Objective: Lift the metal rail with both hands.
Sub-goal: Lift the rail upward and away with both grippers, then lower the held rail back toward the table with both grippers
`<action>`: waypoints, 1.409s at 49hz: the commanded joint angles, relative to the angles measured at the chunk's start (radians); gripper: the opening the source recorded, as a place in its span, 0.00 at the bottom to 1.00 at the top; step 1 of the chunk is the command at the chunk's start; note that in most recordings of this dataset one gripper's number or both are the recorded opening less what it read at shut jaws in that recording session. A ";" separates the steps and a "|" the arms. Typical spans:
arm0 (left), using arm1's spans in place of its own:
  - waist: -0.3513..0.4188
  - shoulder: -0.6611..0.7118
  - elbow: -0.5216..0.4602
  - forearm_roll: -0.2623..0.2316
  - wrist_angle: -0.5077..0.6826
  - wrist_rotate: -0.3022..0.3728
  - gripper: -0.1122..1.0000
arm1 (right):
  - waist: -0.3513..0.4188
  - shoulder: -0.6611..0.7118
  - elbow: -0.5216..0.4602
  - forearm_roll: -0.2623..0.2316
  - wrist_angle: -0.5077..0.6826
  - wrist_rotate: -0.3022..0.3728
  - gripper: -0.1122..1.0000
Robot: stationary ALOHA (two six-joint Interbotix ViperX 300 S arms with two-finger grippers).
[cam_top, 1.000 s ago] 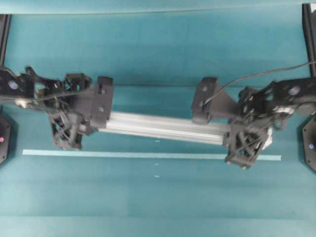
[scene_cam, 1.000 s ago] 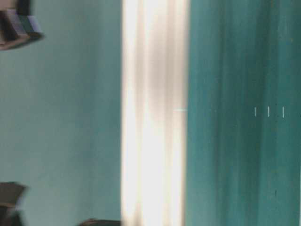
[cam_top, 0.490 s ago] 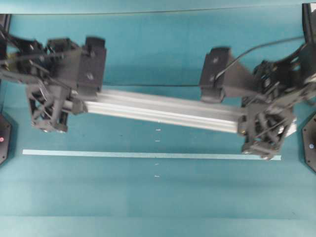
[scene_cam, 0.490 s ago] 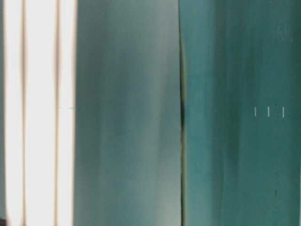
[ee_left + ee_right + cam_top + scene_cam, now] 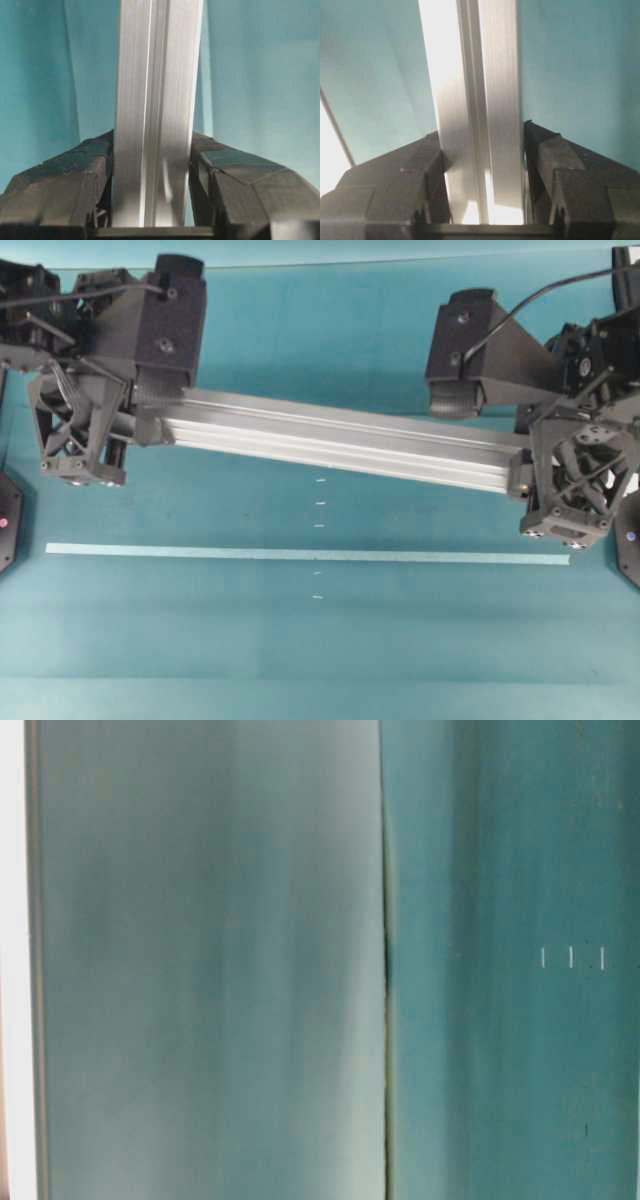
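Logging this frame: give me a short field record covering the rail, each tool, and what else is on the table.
rail: metal rail held at both ends, running slantwise across the overhead view
left tool: left tool shut on the rail's end
right tool: right tool shut on the other end
table: teal surface
other: pale-green tape strip, lying apart from the rail

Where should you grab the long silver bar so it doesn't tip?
Probably near both ends, as here: the left gripper and right gripper each clamp an end of the metal rail, jaws pressing its flat grooved sides. It is long and straight, so one middle grip could tip.
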 commanded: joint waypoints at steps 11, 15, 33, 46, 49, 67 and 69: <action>-0.009 -0.008 -0.069 0.006 0.029 -0.026 0.42 | -0.020 0.000 -0.081 -0.009 0.041 0.000 0.47; -0.018 -0.009 -0.094 0.006 0.055 -0.052 0.42 | -0.032 0.002 -0.095 -0.014 0.061 -0.009 0.47; -0.061 -0.006 -0.170 0.006 0.141 -0.100 0.41 | -0.103 0.002 -0.130 -0.015 0.089 -0.170 0.47; -0.064 -0.002 -0.179 0.006 0.158 -0.112 0.41 | -0.115 0.002 -0.137 -0.017 0.091 -0.181 0.47; -0.064 -0.002 -0.187 0.006 0.161 -0.112 0.41 | -0.121 0.000 -0.147 -0.021 0.091 -0.183 0.47; -0.057 0.000 -0.230 0.006 0.202 -0.115 0.41 | -0.124 0.006 -0.192 -0.020 0.094 -0.178 0.47; -0.057 0.000 -0.230 0.006 0.202 -0.115 0.41 | -0.123 0.006 -0.192 -0.020 0.094 -0.178 0.47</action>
